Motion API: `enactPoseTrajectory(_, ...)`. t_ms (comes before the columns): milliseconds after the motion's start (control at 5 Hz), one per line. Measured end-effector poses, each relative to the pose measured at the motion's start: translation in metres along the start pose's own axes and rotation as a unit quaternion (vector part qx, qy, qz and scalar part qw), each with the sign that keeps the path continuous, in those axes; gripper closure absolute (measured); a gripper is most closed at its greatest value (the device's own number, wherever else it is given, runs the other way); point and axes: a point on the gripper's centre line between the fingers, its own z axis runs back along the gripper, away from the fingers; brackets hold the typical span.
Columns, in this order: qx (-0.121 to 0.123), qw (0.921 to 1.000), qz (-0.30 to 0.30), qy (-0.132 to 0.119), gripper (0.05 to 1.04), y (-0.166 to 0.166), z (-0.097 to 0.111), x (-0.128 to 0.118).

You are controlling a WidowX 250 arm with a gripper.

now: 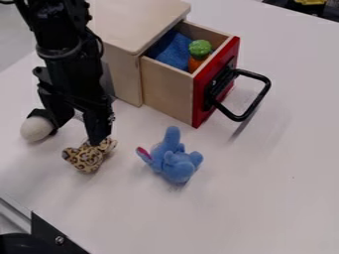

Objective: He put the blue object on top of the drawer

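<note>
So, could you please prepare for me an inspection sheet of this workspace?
Surface: white table, faint shadows.
Job's things: blue plush toy on the table; wooden drawer unit with its red-fronted drawer open.
Clutter: spotted toy, pale rounded thing; blue cloth and green-topped toy inside the drawer.
Gripper: open, one finger at the spotted toy.
Cables: black loop beside the arm.
Surroundings: dark bracket, lower left.

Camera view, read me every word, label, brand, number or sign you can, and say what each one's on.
There are none that I can read: no lettering or numbers can be made out on the drawer, the blue plush toy, the leopard-print plush or the robot arm.
</note>
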Motion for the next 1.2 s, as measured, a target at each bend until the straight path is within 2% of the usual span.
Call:
enactPoseTrajectory(200,-0.004,1.0,0.001,0.008,0.084,-0.002,-0.004,-0.003)
enactPoseTrajectory(600,-0.021,0.9992,-0.033,0.004,0.084,-0.051,-0.005,0.037)
enactPoseTrajectory(800,-0.022,0.9988,-0.044,0.007,0.084,-0.074,-0.009,0.061)
enactPoseTrajectory(1000,-0.008,0.9989,-0.04,0.02,0.084,-0.083,-0.025,0.076)
enactPoseTrajectory(1200,0.004,0.9978,-0.036,0.055,0.124,-0.081,-0.049,0.076)
